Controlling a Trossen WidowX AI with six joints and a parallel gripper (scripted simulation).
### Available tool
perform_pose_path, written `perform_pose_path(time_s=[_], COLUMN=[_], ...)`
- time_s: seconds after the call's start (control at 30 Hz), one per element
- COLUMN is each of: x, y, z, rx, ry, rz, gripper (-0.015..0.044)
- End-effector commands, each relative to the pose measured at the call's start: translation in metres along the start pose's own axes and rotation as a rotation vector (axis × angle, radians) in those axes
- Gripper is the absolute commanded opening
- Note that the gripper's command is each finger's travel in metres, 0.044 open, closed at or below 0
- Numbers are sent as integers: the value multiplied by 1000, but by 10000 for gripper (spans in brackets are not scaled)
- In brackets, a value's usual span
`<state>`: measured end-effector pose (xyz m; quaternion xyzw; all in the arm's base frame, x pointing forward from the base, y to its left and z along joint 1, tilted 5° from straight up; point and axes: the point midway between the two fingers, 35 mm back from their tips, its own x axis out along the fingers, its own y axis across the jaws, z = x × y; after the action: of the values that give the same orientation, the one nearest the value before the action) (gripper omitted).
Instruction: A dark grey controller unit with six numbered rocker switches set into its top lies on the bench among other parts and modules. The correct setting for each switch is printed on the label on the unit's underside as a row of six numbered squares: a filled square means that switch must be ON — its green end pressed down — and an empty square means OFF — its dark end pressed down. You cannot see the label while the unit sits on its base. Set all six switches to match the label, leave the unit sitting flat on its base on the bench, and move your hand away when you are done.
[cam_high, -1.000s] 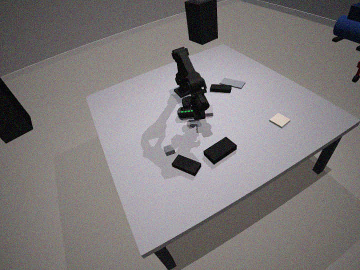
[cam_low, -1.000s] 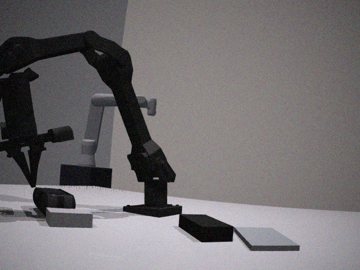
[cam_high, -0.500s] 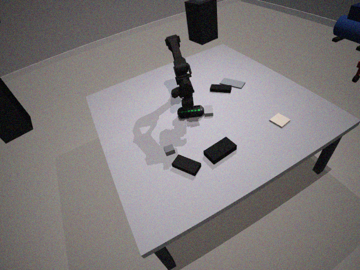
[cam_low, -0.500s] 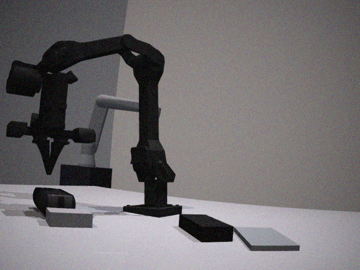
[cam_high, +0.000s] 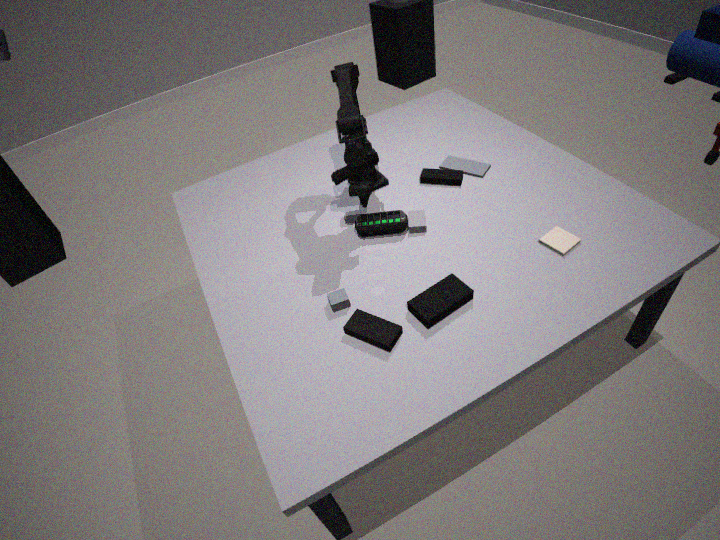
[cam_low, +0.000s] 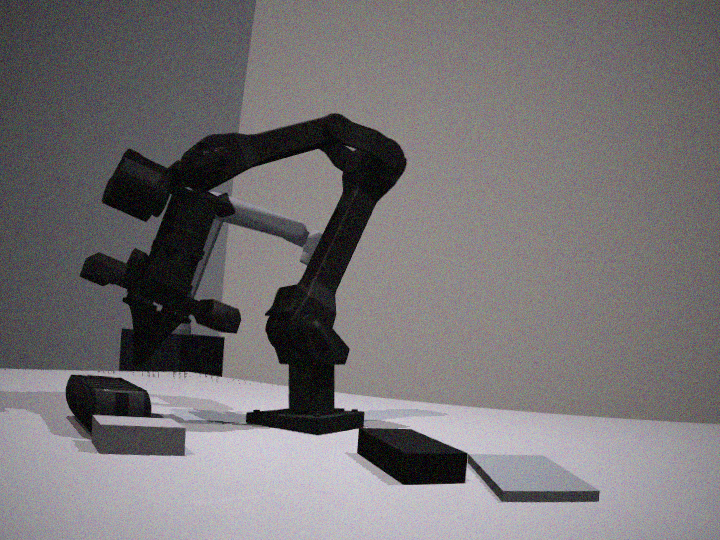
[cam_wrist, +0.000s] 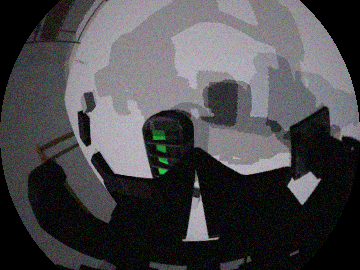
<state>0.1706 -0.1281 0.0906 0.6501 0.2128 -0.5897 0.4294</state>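
The dark controller unit (cam_high: 380, 230) (cam_low: 108, 397) (cam_wrist: 184, 121) sits on its base on the bench, its rocker switches facing up. A row of green switch ends shows along its top in the top view. In the wrist view several green ends show, at differing offsets, and the near part of the unit is hidden by the fingers. The label on the underside is hidden. My gripper (cam_high: 364, 205) (cam_low: 138, 366) (cam_wrist: 195, 151) is shut and empty. Its tips are above the bench, beside the unit on the arm's side near one end, apart from it.
A grey block (cam_high: 417, 222) (cam_low: 138, 435) is by the unit's right end. A black module (cam_high: 441, 177) (cam_low: 433, 466) and pale plate (cam_high: 469, 166) (cam_low: 540, 473) lie near the arm's base. Black blocks (cam_high: 440, 300) (cam_high: 372, 330), a small grey cube (cam_high: 337, 299) and a beige square (cam_high: 559, 240) lie farther out.
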Motion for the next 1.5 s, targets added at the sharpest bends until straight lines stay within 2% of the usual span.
perform_pose_path(time_s=[0.0,0.33,0.53,0.9,1.1,1.47], x=[4,3,-3,-13,-13,-1], y=[-8,-8,5,45,57,56], z=[4,4,-9,-69,-105,-106], rx=[-4,0,-6,-15,-21,-21], ry=[-12,-9,-10,-94,-170,-172], rz=[34,32,-23,-199,-256,-257], gripper=[0,0,157,440,440,440])
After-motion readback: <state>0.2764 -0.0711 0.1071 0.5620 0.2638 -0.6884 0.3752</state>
